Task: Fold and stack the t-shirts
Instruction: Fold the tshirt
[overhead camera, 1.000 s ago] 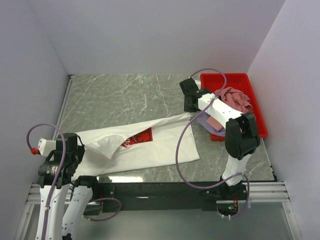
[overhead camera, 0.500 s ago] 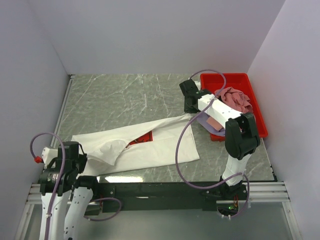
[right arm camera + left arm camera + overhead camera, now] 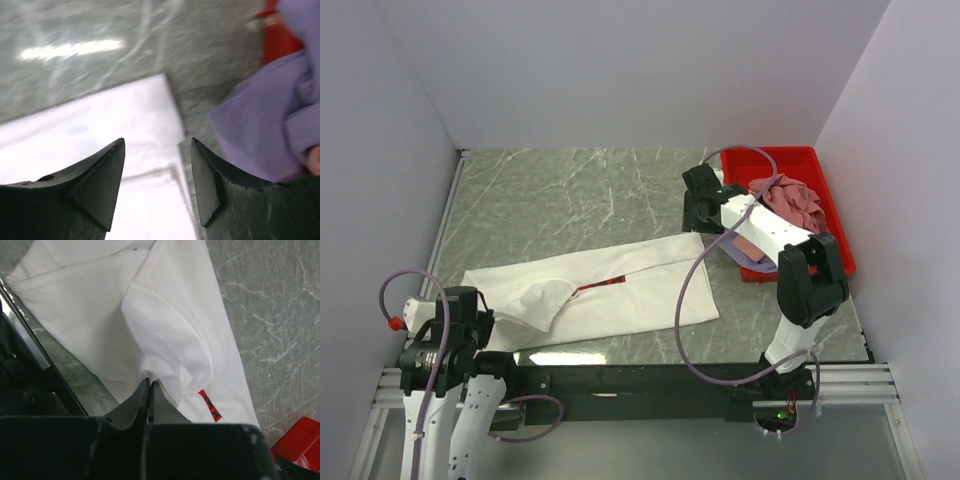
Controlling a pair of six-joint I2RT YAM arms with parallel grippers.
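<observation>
1. The white t-shirt lies on the desk with its long axis running from the near left to the far right. Its far end stops just beside the red bin.
2. The left pincer is clenched on a raised fold of this shirt at its near-left end, and the cloth bulges up to the closed tips.
3. The right pincer is released and holds nothing. Its jaws stand apart over the shirt's far-right corner, which lies directly beneath.
4. Each arm is nearer to its own end, so the next move likely depends on the right pincer leaving that corner for the shirt's left part.
5. The shirt looks doubled lengthwise and mostly smooth, with only a sliver of its red print showing at the fold.
6. A pink tee sits crumpled in the bin, and a lavender tee spills out just right of the open pincer.
</observation>
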